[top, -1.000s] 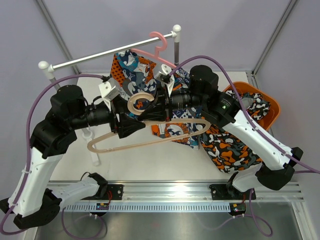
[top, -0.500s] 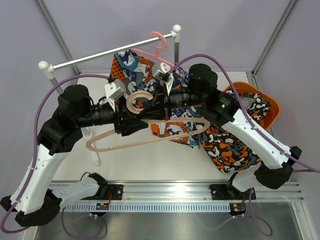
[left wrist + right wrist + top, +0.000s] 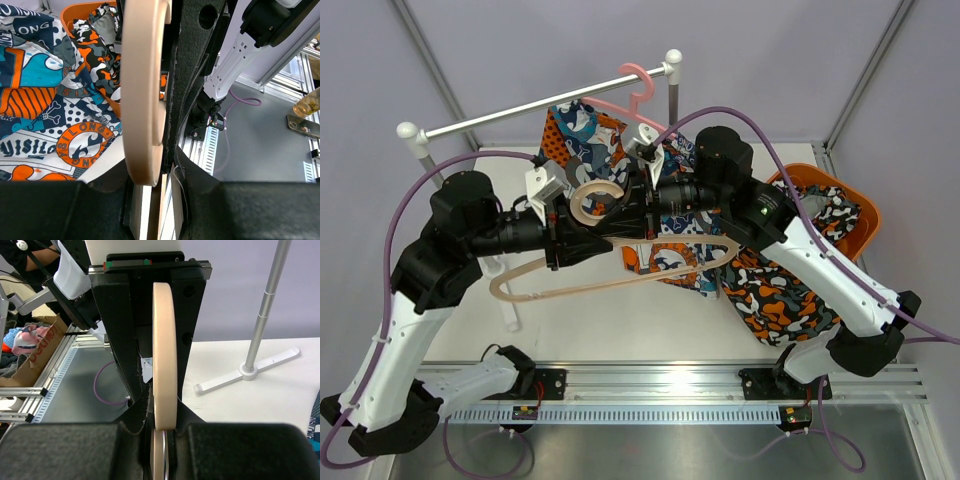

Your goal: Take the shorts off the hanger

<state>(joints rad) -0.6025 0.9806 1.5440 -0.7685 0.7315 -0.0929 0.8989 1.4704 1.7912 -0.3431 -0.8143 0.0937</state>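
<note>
A bare beige hanger point(image 3: 590, 288) hangs in the air over the table, held at its neck by both grippers. My left gripper point(image 3: 616, 243) reaches in from the left and is shut on the neck below the hook point(image 3: 142, 100). From the right, my right gripper point(image 3: 620, 222) pinches the same hanger point(image 3: 165, 365) edge-on. The blue, teal and orange print shorts point(image 3: 582, 135) hang behind the arms by a pink hanger point(image 3: 638, 85); they also show in the left part of the left wrist view point(image 3: 45, 100). The camouflage shorts point(image 3: 780, 295) spill from the orange bin point(image 3: 865, 225).
A white rail point(image 3: 540, 105) on two stands crosses the back of the table. A stand's white foot point(image 3: 245, 372) lies on the tabletop and its pole rises beside my right gripper. The arms' mounting rail point(image 3: 670, 385) runs along the near edge.
My left gripper's jaws have come together on the beige hanger's neck. The left arm shifted slightly and the hanger drifted a little to the left. My right gripper kept its grip.
</note>
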